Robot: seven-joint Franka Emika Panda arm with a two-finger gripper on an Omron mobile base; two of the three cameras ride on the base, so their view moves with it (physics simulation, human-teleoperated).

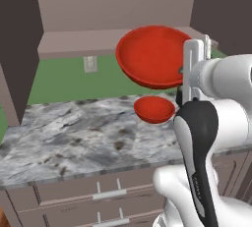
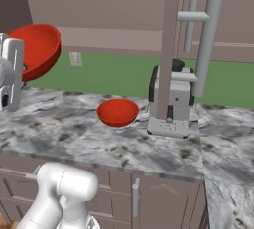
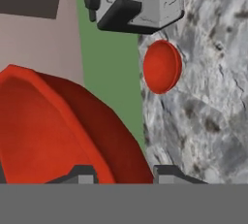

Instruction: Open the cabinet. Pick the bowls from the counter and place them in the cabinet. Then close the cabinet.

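Above the counter (image 1: 74, 137), the arm is raised with its gripper (image 3: 123, 173) clamped on the rim of one red bowl (image 1: 153, 56), held tilted before the open cabinet (image 1: 98, 10); the other bowl (image 2: 117, 112) sits on the counter beside the coffee machine (image 2: 173, 101).

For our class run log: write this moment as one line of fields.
stage: carrying first bowl | gripper: jaws shut on held bowl, lifted and tilted | second bowl: on counter beside coffee machine | cabinet: open
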